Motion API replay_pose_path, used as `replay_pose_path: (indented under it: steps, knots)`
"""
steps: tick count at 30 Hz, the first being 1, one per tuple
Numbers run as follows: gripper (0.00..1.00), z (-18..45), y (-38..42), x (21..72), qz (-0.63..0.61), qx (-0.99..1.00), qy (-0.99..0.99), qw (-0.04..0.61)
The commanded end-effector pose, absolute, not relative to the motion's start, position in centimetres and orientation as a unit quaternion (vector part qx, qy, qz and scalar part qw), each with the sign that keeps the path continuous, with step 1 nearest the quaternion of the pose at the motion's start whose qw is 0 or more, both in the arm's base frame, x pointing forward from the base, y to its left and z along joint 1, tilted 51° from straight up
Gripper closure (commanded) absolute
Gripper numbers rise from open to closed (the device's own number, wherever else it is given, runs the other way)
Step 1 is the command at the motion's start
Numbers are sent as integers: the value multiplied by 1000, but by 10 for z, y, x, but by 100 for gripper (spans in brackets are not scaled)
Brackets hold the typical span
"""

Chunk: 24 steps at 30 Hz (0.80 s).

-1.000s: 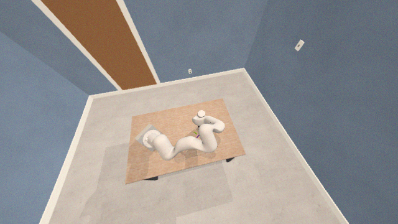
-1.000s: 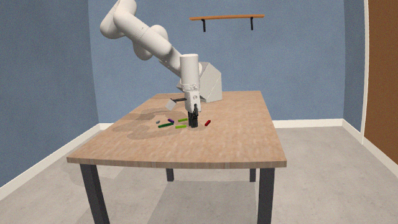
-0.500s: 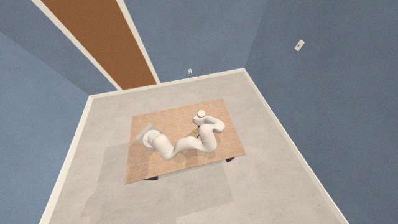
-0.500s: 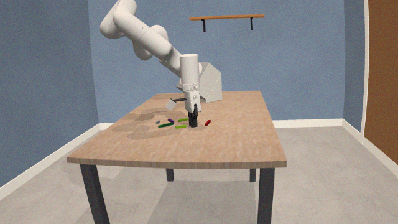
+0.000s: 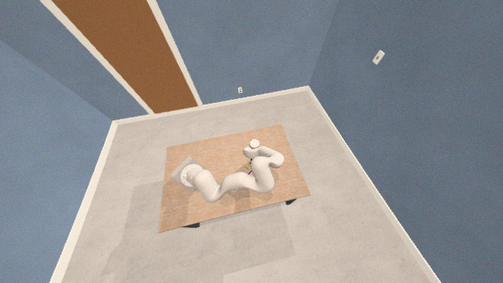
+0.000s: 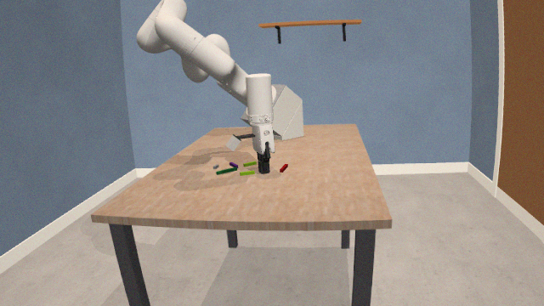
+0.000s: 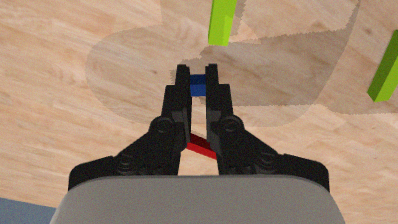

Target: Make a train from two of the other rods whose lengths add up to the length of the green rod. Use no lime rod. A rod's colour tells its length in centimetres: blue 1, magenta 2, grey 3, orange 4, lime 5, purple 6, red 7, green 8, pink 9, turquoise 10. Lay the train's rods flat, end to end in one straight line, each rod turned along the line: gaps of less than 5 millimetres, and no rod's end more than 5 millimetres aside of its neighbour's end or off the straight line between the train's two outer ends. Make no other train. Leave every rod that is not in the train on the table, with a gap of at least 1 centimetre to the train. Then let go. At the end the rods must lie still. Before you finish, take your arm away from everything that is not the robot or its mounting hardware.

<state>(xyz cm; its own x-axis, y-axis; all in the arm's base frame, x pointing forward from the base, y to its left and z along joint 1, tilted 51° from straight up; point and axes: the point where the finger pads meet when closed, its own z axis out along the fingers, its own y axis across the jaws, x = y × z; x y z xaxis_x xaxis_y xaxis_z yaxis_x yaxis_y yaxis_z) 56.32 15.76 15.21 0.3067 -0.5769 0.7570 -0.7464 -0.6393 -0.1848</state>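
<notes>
We see the gripper pointing straight down near the middle of the table, its fingers pinching the blue rod at the tips, low over the wood. The red rod lies flat just beside the gripper, toward the table's right edge. On the other side lie 2 lime rods, the green rod, the purple rod and the grey rod, spread toward the left edge, each apart from the others.
</notes>
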Motion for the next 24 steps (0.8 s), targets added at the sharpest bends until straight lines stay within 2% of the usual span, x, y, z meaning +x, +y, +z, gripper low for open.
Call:
replay_pose_path:
  steps: [1, 24]
  knots:
    - [96, 153, 158, 563, 420, 802, -412, 100]
    - [96, 157, 162, 559, 420, 802, -412, 100]
